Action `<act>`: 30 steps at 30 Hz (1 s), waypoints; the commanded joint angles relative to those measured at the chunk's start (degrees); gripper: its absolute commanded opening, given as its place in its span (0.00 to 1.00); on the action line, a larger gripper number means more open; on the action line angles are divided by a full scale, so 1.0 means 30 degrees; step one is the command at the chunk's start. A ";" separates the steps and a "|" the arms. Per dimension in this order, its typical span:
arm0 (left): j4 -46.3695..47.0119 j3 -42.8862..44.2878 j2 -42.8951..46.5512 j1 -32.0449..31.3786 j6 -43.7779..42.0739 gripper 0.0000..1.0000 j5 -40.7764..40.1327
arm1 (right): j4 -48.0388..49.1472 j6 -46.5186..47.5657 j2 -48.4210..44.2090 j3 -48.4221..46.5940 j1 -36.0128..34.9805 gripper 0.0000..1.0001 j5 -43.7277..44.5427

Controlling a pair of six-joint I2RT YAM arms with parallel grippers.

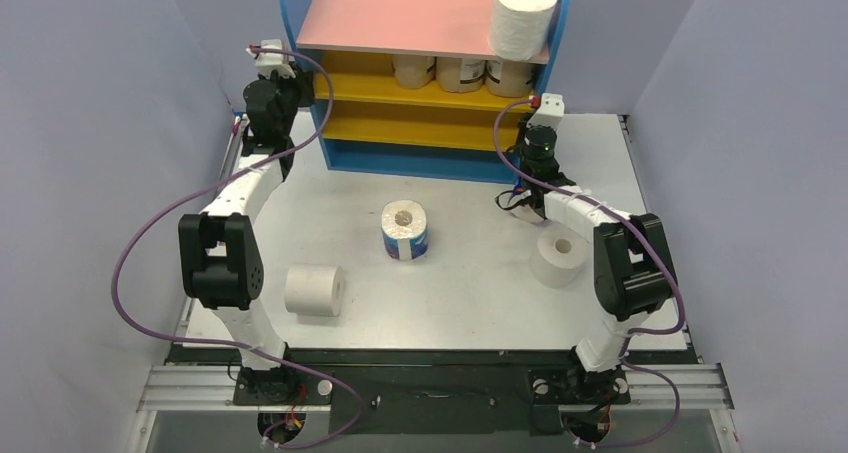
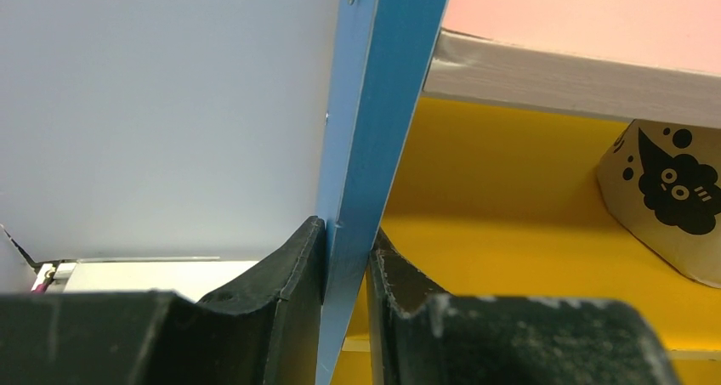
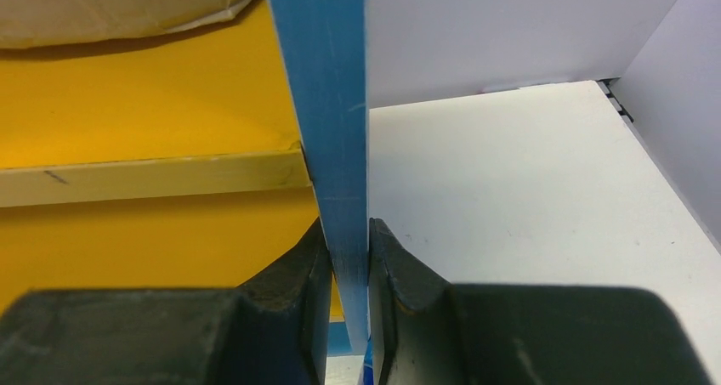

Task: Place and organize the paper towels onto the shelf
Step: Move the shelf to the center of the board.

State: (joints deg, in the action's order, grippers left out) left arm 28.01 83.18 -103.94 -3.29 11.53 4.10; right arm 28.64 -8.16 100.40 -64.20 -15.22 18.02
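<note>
The shelf (image 1: 400,23) stands at the back, with blue sides, a pink top and yellow boards. One white paper towel roll (image 1: 523,18) stands on its pink top at the right. Three tan rolls (image 1: 460,73) sit on the upper yellow board. My left gripper (image 1: 318,88) (image 2: 347,232) is shut on the left blue side panel (image 2: 374,104). My right gripper (image 1: 530,125) (image 3: 347,225) is shut on the right blue side panel (image 3: 327,87). On the table are an upright blue-and-white roll (image 1: 405,230), a white roll (image 1: 315,289) lying at the left, and another white roll (image 1: 559,259) beside the right arm.
Grey walls close in the table (image 1: 470,293) on the left, right and back. A tan roll with a dark label (image 2: 672,198) shows in the left wrist view. Purple cables loop off both arms.
</note>
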 commanded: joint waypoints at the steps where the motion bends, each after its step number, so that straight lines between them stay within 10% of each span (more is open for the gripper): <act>1: -0.0073 -0.0271 0.1613 -0.0712 0.1514 0.00 0.1788 | 0.1804 -0.0489 -0.0155 -0.0103 -0.0105 0.00 0.1766; 30: -0.0922 -0.4921 0.6664 -0.0889 0.2934 0.00 -0.0307 | 0.0114 -0.0584 -0.5608 0.4189 -0.3173 0.00 0.5337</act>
State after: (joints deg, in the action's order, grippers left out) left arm 24.67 70.28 -90.65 -3.79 13.28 1.26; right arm 26.79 -8.43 89.10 -52.62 -22.22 30.17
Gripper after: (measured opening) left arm 0.180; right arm 0.144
